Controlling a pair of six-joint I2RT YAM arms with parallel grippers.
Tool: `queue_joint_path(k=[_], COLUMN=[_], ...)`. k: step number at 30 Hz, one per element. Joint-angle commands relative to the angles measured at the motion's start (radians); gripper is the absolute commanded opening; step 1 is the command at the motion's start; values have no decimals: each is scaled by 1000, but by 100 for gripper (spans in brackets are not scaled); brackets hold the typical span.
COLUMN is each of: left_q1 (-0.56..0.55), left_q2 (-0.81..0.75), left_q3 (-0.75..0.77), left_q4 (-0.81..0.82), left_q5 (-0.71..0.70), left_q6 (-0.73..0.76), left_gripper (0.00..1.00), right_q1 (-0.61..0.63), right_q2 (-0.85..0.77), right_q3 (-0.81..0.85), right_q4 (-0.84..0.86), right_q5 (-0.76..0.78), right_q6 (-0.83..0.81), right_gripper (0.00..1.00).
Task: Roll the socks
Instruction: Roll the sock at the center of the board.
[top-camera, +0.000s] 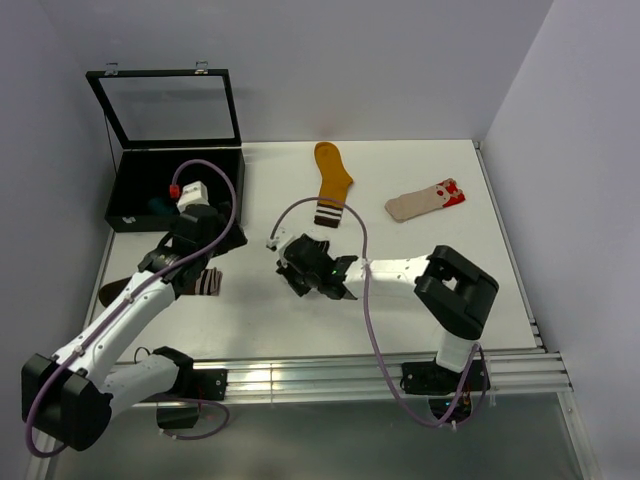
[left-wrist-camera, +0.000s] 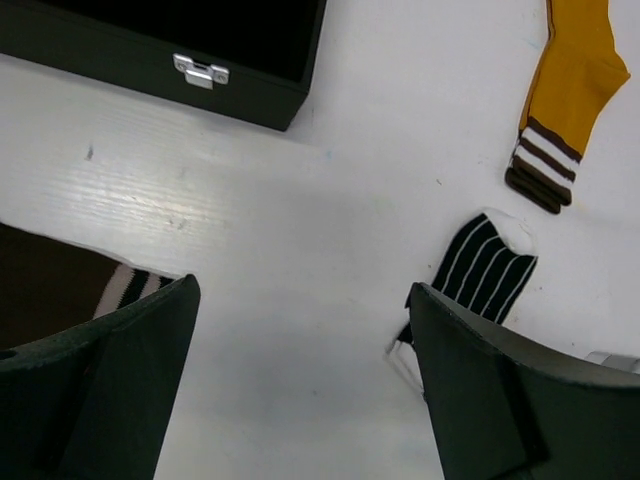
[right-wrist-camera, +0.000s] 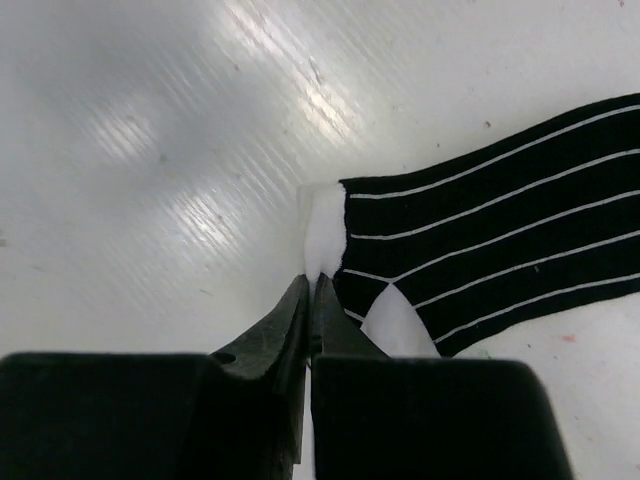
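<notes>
White table seen from above. A black case with its lid up sits at the far left. A mustard sock lies flat at the far middle, and a beige sock with a red-and-white end lies to its right. The left gripper hangs over the striped cuff of a brown sock at the near left. The right gripper is low near the table's middle.

Left wrist view: two dark fingers stand wide apart with nothing between them. A black-and-white striped sock lies beyond the right finger, below the mustard sock. The case's silver latch shows at the top left.

Right wrist view: the jaws are pressed together, pinching the striped sock's white end, which lies flat on the table.
</notes>
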Motion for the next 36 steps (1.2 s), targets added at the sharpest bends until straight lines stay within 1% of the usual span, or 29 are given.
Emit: queue_joint_path(k=[1, 5, 7, 11, 15, 26, 30, 36], left_q1=[-27, -91, -123, -159, -177, -196, -205, -216], left_q2=[26, 96, 129, 219, 265, 428, 472, 547], left_q3=[9, -2, 4, 18, 21, 64, 87, 124], left_q4=[17, 47, 50, 63, 86, 106, 124, 130], left_q5=[42, 47, 47, 59, 73, 140, 165, 172], left_q6=[-91, -152, -172, -218, -243, -297, -318, -354], left_gripper=[91, 91, 91, 91, 91, 88, 88, 84], right_q1=[-68, -142, -183, -252, -304, -389, -396, -399], right_q2=[-67, -68, -61, -36, -7, 96, 103, 100], right_q3=[-37, -64, -86, -130, -182, -229, -227, -222], right_q4=[96, 157, 196, 274, 384, 470, 469, 464], right_q5=[-203, -362, -408, -525, -634, -673, -659, -660], right_q6=[115, 183, 227, 313, 406, 551, 566, 578], right_gripper=[0, 0, 0, 0, 0, 0, 0, 0])
